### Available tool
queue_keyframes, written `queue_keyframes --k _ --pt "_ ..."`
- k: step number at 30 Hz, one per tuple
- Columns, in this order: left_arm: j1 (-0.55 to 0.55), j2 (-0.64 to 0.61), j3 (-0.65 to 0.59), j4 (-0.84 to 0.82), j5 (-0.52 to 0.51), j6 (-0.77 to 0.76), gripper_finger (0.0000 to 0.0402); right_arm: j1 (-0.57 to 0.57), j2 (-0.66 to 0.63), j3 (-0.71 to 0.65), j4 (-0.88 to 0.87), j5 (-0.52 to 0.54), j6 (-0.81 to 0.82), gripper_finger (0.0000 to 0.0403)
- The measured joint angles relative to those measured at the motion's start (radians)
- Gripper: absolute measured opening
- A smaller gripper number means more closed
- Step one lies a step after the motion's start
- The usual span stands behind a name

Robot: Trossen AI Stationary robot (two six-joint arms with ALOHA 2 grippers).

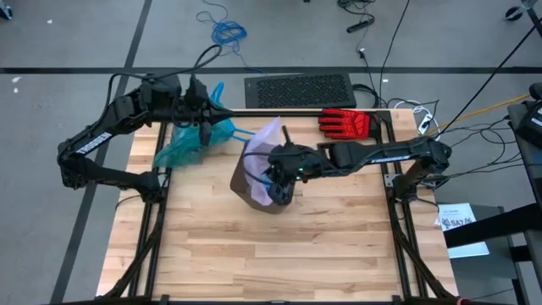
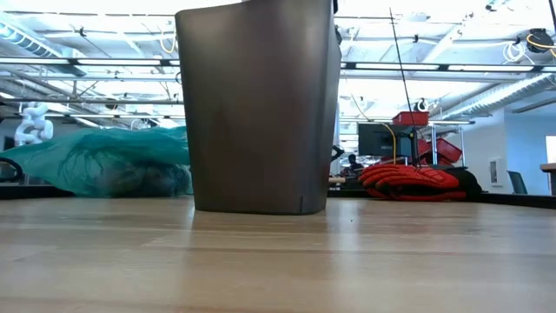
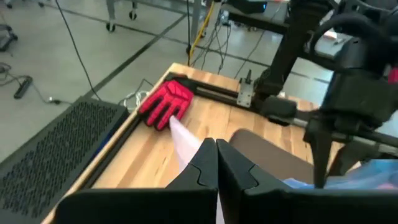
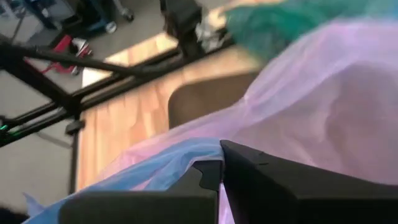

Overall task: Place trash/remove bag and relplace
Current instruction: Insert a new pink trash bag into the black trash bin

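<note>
While the right end effector [image 1: 273,180] pinches the thin lilac liner [image 1: 268,135] over the smooth brown bin [image 2: 259,109], the crinkled teal bag [image 1: 193,142] lies on the wooden bench [image 1: 279,246] below the closed, empty left end effector [image 1: 203,127].

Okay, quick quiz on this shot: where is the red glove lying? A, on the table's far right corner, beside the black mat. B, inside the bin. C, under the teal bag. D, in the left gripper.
A: the high view shows the red glove flat on the table at its far right corner, right of the black mat and apart from the bin.
</note>
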Motion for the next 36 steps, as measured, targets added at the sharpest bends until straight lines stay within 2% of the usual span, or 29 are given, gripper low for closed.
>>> queue_keyframes --k 4,10,13,20,24,29,36 --pt "0.015 0.0 0.0 -0.009 0.007 0.007 0.0 -0.017 0.035 0.0 -0.031 -0.112 0.069 0.0" --pt "0.04 -0.014 0.0 -0.01 0.007 -0.009 0.0 -0.016 0.054 0.0 -0.075 -0.2 0.155 0.0014" --pt "0.061 -0.025 0.0 -0.028 0.008 -0.004 0.0 -0.005 0.041 0.0 -0.071 -0.204 0.184 0.0046" --pt "0.095 -0.064 0.0 -0.102 0.03 0.032 0.0 0.004 -0.031 -0.001 -0.024 -0.21 0.208 0.0162" --pt "0.096 -0.071 0.0 -0.116 0.03 0.043 0.0 -0.003 -0.079 0.0 -0.06 -0.196 0.197 0.0213" --pt "0.103 -0.091 0.0 -0.137 0.031 0.043 0.0 -0.025 -0.09 0.0 -0.17 -0.194 0.169 0.0243" --pt "0.126 -0.127 0.0 -0.145 0.031 0.043 0.0 -0.033 -0.1 -0.002 -0.213 -0.2 0.117 0.0247"
